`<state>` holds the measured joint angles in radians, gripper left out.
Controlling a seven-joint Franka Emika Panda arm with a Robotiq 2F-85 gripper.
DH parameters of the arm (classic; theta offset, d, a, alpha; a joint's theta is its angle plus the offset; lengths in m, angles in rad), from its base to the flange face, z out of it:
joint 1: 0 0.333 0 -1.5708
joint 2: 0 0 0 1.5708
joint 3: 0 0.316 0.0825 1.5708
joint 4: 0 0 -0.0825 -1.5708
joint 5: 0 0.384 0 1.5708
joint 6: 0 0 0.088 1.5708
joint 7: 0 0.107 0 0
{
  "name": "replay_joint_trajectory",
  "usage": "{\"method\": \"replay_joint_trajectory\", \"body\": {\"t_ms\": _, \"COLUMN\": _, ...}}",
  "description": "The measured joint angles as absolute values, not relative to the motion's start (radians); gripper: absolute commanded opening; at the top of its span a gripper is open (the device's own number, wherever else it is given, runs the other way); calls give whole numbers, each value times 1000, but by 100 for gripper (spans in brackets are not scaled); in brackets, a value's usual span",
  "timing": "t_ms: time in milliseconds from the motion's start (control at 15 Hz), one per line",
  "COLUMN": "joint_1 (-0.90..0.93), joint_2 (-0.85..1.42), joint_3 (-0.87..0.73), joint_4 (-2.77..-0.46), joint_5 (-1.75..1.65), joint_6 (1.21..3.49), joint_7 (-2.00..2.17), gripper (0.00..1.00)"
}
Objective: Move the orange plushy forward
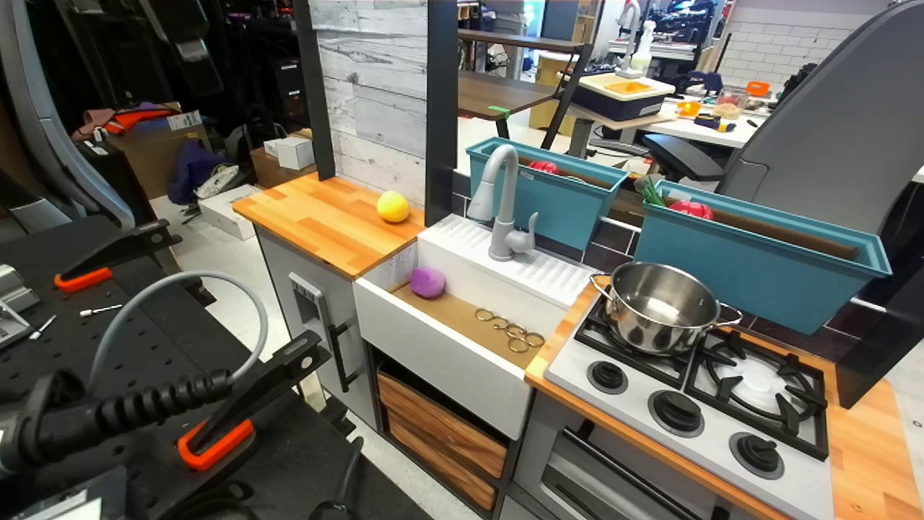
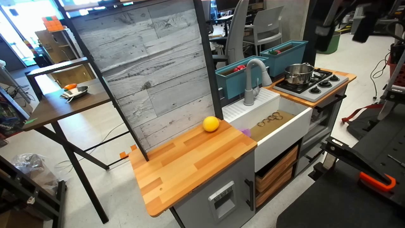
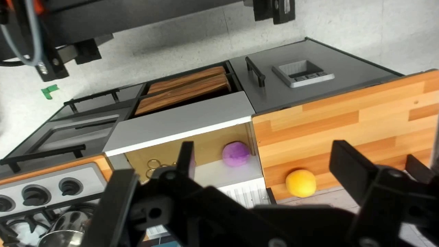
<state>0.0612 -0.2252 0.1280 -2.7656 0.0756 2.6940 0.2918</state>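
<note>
Over at the toy kitchen (image 2: pixel 237 172), you look to be at the approach step, with no grab made yet. Its gray plank panel (image 2: pixel 153 69) stands along the back of the butcher-block counter (image 2: pixel 196 163), and the farmhouse sink (image 1: pixel 440 357) is just beside that counter. Your gripper (image 3: pixel 262 147) hangs well apart from it all, fingers spread wide and holding nothing. Smallest of the lot, your orange plushy (image 3: pixel 301 183) sits on the counter near the back edge, toward the sink end; whether it touches the panel is hard to tell. Next you'd probably want to come over it, drop down, squeeze lightly, then bring it toward the counter's front edge, if that's what "forward" means. As for which way it points: it looks round in every view, so no clear front or long axis to line up with.
</note>
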Motion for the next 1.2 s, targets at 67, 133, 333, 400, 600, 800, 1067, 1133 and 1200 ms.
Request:
{"method": "replay_joint_trajectory", "body": {"t_ms": 67, "joint_1": 56, "joint_2": -159, "joint_3": 145, "joint_4": -2748, "joint_5": 52, "joint_6": 2757, "joint_7": 335, "gripper": 100}}
{"method": "replay_joint_trajectory", "body": {"t_ms": 133, "joint_1": 45, "joint_2": -95, "joint_3": 159, "joint_4": -2726, "joint_5": -2, "joint_6": 2814, "joint_7": 390, "gripper": 100}}
{"method": "replay_joint_trajectory", "body": {"t_ms": 333, "joint_1": 11, "joint_2": 88, "joint_3": 151, "joint_4": -2624, "joint_5": -259, "joint_6": 2933, "joint_7": 599, "gripper": 100}}
{"method": "replay_joint_trajectory", "body": {"t_ms": 400, "joint_1": 30, "joint_2": 134, "joint_3": 102, "joint_4": -2575, "joint_5": -345, "joint_6": 2941, "joint_7": 665, "gripper": 100}}
{"method": "replay_joint_trajectory", "body": {"t_ms": 600, "joint_1": 187, "joint_2": 268, "joint_3": -129, "joint_4": -2396, "joint_5": -557, "joint_6": 2934, "joint_7": 893, "gripper": 100}}
{"method": "replay_joint_trajectory", "body": {"t_ms": 800, "joint_1": 379, "joint_2": 440, "joint_3": -312, "joint_4": -2231, "joint_5": -607, "joint_6": 2981, "joint_7": 1105, "gripper": 100}}
{"method": "replay_joint_trajectory", "body": {"t_ms": 1067, "joint_1": 604, "joint_2": 701, "joint_3": -451, "joint_4": -2064, "joint_5": -615, "joint_6": 3070, "joint_7": 1369, "gripper": 100}}
{"method": "replay_joint_trajectory", "body": {"t_ms": 1133, "joint_1": 650, "joint_2": 766, "joint_3": -472, "joint_4": -2022, "joint_5": -610, "joint_6": 3086, "joint_7": 1429, "gripper": 100}}
{"method": "replay_joint_trajectory", "body": {"t_ms": 1200, "joint_1": 685, "joint_2": 829, "joint_3": -484, "joint_4": -1976, "joint_5": -596, "joint_6": 3090, "joint_7": 1481, "gripper": 100}}
